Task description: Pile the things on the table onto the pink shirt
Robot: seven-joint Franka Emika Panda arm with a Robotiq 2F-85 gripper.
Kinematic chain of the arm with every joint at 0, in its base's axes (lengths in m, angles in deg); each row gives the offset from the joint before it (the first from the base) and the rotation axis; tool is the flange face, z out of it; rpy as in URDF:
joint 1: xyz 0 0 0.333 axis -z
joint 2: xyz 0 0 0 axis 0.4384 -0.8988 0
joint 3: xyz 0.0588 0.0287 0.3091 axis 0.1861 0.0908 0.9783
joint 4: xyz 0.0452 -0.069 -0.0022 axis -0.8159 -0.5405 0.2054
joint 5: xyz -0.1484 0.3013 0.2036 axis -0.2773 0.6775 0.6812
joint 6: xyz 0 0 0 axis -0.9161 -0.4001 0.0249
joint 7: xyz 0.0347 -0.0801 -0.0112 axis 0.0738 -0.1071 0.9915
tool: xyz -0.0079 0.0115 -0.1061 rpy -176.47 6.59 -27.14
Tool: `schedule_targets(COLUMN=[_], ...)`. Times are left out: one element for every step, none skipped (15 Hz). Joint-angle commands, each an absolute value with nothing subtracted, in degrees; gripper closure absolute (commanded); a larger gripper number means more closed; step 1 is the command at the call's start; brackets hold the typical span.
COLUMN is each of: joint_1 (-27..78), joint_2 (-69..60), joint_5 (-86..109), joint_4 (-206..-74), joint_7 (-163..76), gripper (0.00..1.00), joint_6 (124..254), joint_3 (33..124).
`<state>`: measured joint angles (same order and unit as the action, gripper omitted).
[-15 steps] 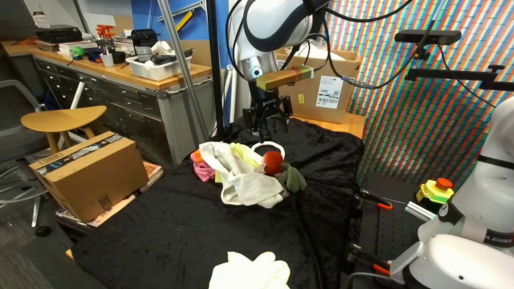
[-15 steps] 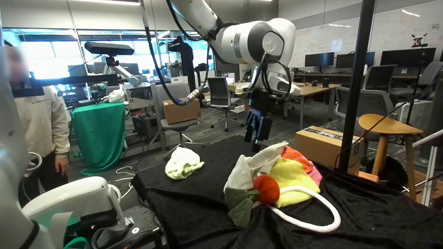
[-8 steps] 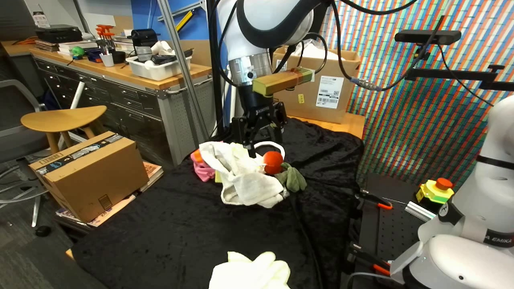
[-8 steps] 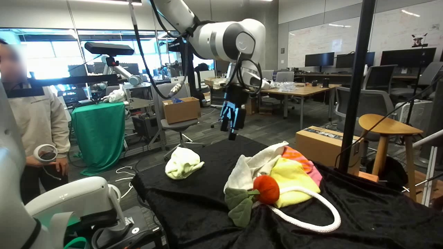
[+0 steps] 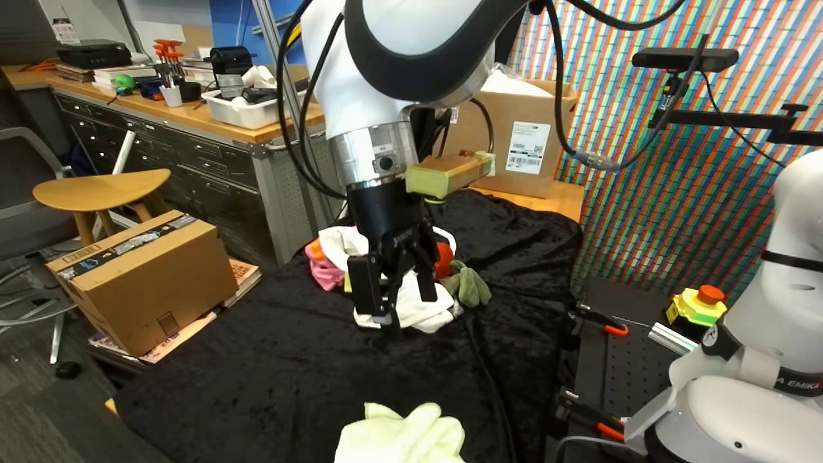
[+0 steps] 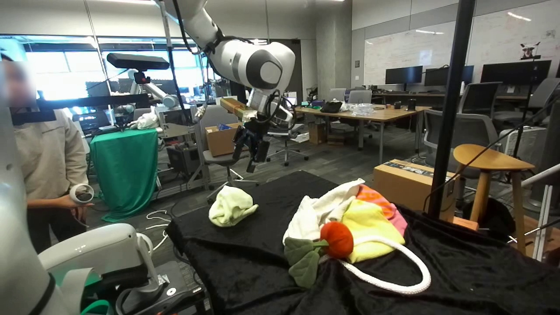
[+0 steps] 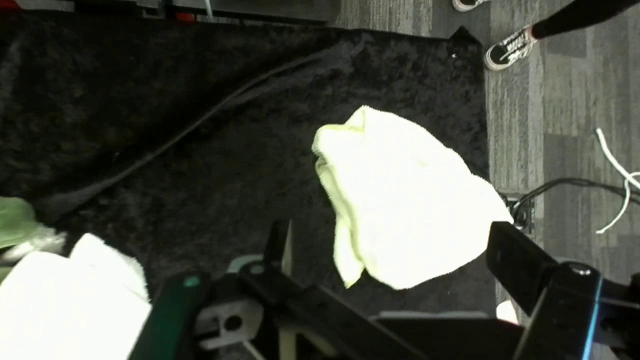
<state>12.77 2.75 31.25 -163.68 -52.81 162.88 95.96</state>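
The pale yellow cloth (image 6: 232, 205) lies crumpled by itself near an end of the black table (image 6: 262, 245). My gripper (image 5: 406, 310) is open and empty, held up above the table. In the wrist view the pale yellow cloth (image 7: 400, 200) appears between and beyond the spread fingertips, apart from them. The heap holds the pink shirt (image 6: 397, 222), partly covered by the yellow-green cloth (image 6: 372, 232) and a white cloth (image 6: 304, 221). Against these rest the red ball (image 6: 337, 239), the dark green cloth (image 6: 302, 262) and the white rope loop (image 6: 411, 288), whose curve lies on the table.
A black post (image 6: 450, 109) rises beside the heap. A large cardboard box (image 5: 533, 128) stands behind the table, and a smaller box (image 5: 148, 276) beside it. Another white robot arm (image 5: 739, 411) is at the table's side. A person (image 6: 52, 153) stands nearby.
My gripper has travelled away from above the heap, toward the end with the pale yellow cloth, staying open. The cloths, ball and rope have kept their places.
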Motion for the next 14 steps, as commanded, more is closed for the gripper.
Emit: schedule_targets(joint_1=[10.5, 9.6, 8.8, 7.9, 7.2, 6.5, 6.0, 5.6, 5.7, 5.8, 5.8, 5.6, 5.3, 5.2], joint_2=[-1.0, -2.1, -3.2, -4.2, -5.1, -6.3, -7.2, -8.1, -9.0, -9.7, -10.4, -11.1, -12.1, -12.8], joint_5=[32.7, 32.0, 31.5, 30.8, 30.8, 30.4, 30.4, 30.5, 31.4, 32.2, 32.3, 31.7, 30.8, 30.3], joint_4=[-161.3, -160.9, -160.5, -160.2, -159.7, -159.2, -158.8, -158.3, -157.8, -157.4, -157.0, -156.7, -156.2, -155.8], joint_7=[-51.3, -53.1, -54.4, -55.7, -56.2, -57.0, -57.0, -56.4, -54.5, -52.7, -51.7, -51.4, -51.9, -52.1], gripper=[0.0, 0.0, 0.0, 0.0, 0.0, 0.0, 0.0, 0.0, 0.0, 0.0, 0.0, 0.0, 0.0, 0.0], joint_6=[164.3, 165.4, 166.3, 167.2, 167.9, 168.4, 168.6, 168.7, 168.6, 168.7, 168.9, 169.4, 169.8, 170.1], joint_3=[97.7, 98.1, 98.3, 98.5, 98.6, 98.6, 98.7, 98.8, 99.1, 99.4, 99.6, 99.5, 99.1, 98.9])
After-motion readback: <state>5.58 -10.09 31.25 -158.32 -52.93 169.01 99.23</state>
